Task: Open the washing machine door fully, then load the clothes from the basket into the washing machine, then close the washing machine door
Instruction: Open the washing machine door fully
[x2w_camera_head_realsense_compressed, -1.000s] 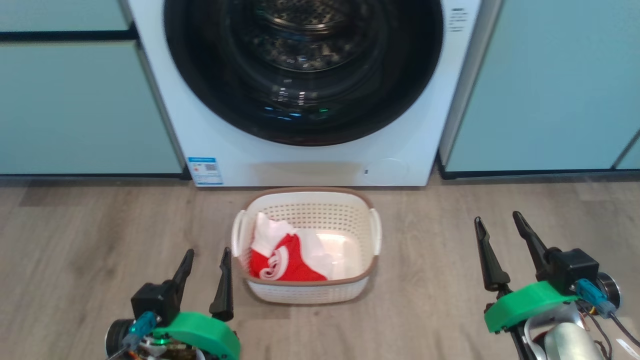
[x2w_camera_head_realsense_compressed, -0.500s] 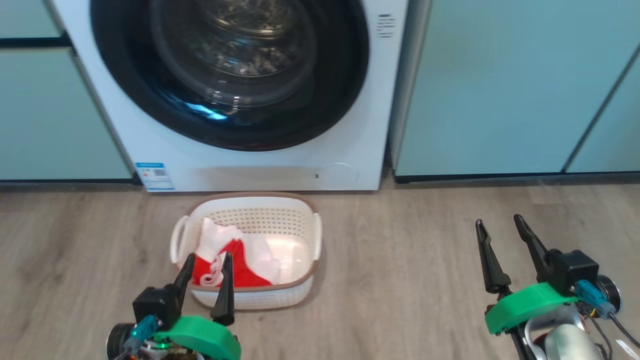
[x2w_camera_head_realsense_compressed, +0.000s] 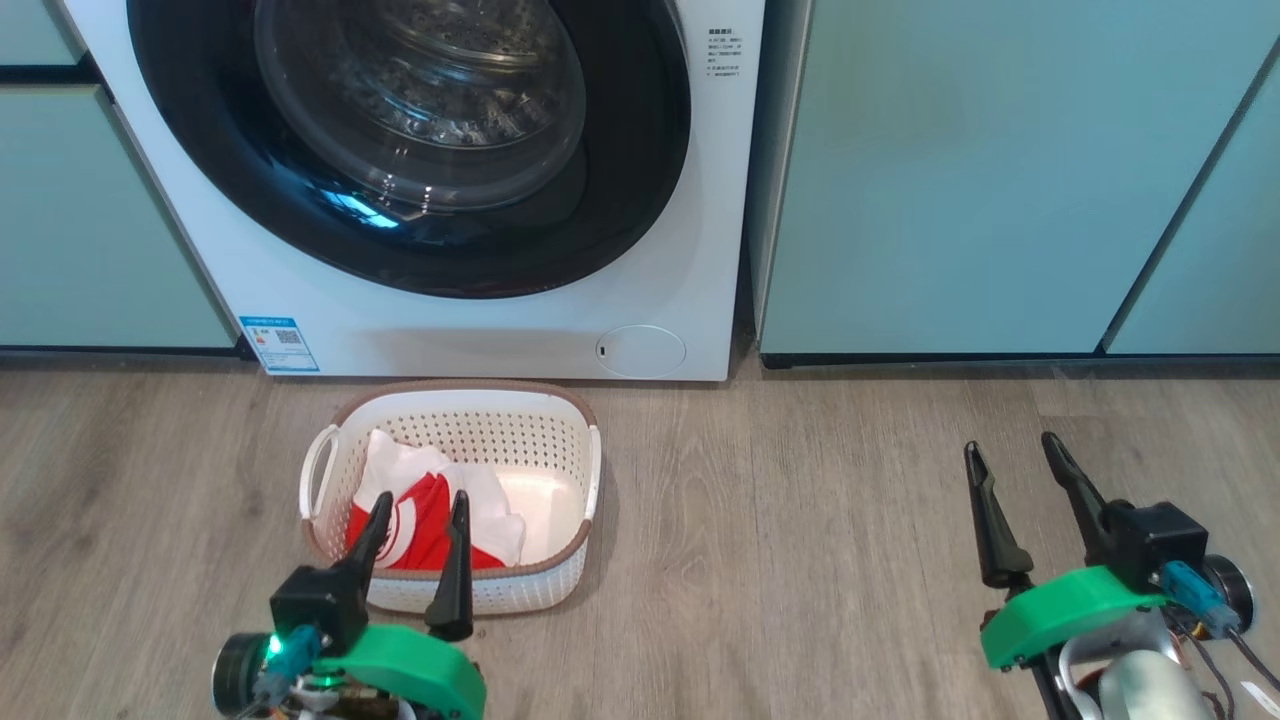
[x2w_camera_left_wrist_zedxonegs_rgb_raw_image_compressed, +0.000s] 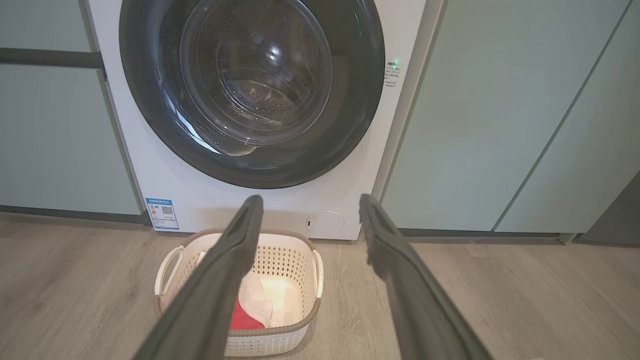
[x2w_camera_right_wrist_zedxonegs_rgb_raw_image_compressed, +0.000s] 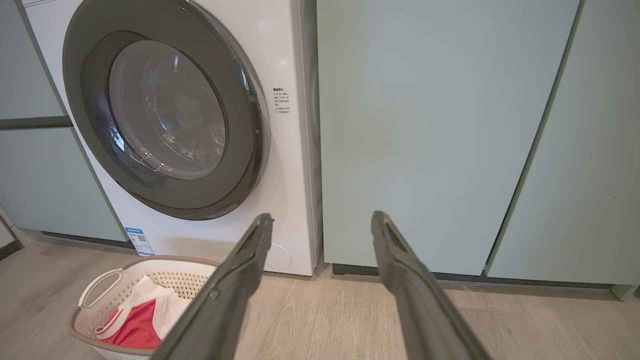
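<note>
The white washing machine (x2w_camera_head_realsense_compressed: 480, 335) stands at the upper left, and its door (x2w_camera_head_realsense_compressed: 640, 200), with black rim and glass porthole, lies shut against the front. On the floor before it sits the cream basket (x2w_camera_head_realsense_compressed: 590, 470) holding the red and white clothes (x2w_camera_head_realsense_compressed: 415, 535). My left gripper (x2w_camera_head_realsense_compressed: 423, 496) is open at the basket's near side, its tips overlapping the clothes in the head view. My right gripper (x2w_camera_head_realsense_compressed: 1010, 442) is open over bare floor far to the right. The left wrist view has the open left gripper (x2w_camera_left_wrist_zedxonegs_rgb_raw_image_compressed: 310, 198), door (x2w_camera_left_wrist_zedxonegs_rgb_raw_image_compressed: 150, 125) and basket (x2w_camera_left_wrist_zedxonegs_rgb_raw_image_compressed: 316, 280). The right wrist view has the open right gripper (x2w_camera_right_wrist_zedxonegs_rgb_raw_image_compressed: 323, 215) and door (x2w_camera_right_wrist_zedxonegs_rgb_raw_image_compressed: 245, 125).
Pale teal cabinets (x2w_camera_head_realsense_compressed: 950, 180) flank the machine on both sides. A round filter cover (x2w_camera_head_realsense_compressed: 640, 351) and a blue sticker (x2w_camera_head_realsense_compressed: 279, 343) mark the machine's lower front. Wood-look floor (x2w_camera_head_realsense_compressed: 800, 520) stretches between the basket and my right gripper.
The head camera has turned, so machine and basket sit further left in the picture. Both grippers stay open at the same spots in view, and the left one now overlaps the basket.
</note>
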